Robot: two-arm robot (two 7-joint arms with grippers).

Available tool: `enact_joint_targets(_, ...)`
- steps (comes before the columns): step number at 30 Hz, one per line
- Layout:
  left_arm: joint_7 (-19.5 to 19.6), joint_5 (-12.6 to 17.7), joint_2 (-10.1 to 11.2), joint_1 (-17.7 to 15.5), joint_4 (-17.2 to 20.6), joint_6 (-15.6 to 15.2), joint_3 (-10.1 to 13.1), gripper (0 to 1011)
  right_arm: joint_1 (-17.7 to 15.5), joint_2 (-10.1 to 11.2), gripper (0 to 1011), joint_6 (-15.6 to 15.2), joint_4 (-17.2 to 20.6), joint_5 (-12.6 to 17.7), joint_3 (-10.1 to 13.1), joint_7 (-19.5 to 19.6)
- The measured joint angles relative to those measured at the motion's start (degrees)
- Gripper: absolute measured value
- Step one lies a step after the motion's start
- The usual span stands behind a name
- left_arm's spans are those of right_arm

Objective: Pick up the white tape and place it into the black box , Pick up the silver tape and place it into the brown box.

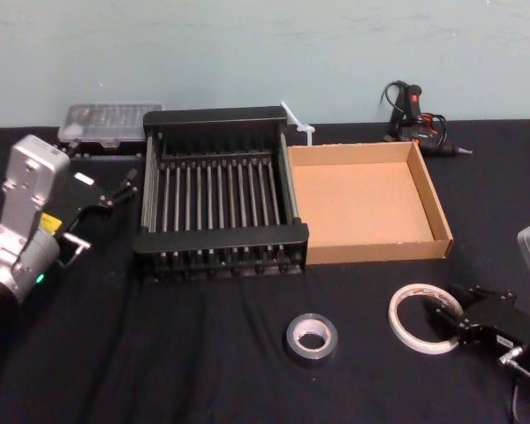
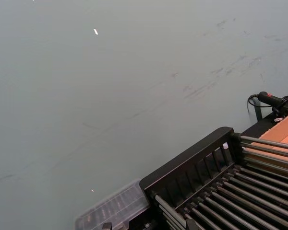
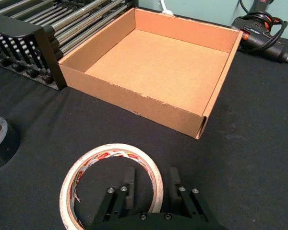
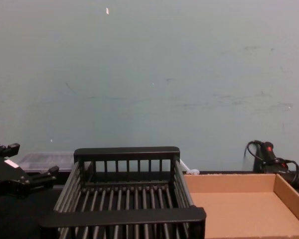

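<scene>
Nearest, the right pincer [image 3: 151, 184] sits low at the white tape [image 3: 110, 184] on the black surface [image 1: 203, 371], fingers open and straddling the near-side wall of the roll, one inside the ring, one outside, not closed on it. The roll lies flat, front right, well clear of both boxes. It looks light and stiff, a thin hoop with a smooth face; pinching across the wall, as set up here, seems the sound hold. The silver tape [image 1: 312, 338] lies flat to its left, thicker, likely a bit heavier, same wall grip.

Farther back, the black box [image 1: 216, 185] and brown box [image 1: 367, 201] stand side by side, touching, both empty. The left pincer [image 1: 106, 190] hangs open beside the black box's left wall, holding nothing.

Count: two tapes, two boxes, two pincers.
</scene>
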State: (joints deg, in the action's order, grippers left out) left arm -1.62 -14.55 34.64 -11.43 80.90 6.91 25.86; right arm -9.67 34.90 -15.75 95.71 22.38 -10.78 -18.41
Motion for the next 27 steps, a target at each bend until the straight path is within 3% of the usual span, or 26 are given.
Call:
enact_joint_targets(13, 0.0, 0.0, 0.0, 0.0, 0.0, 0.0, 0.0, 1001, 0.0, 0.0, 80, 0.0, 0.0, 0.05, 0.0, 0.0)
enact_joint_targets(27, 0.0, 0.0, 0.0, 0.0, 0.0, 0.0, 0.0, 1001, -0.02, 0.0, 80, 0.02, 0.02, 0.02, 0.0, -0.07)
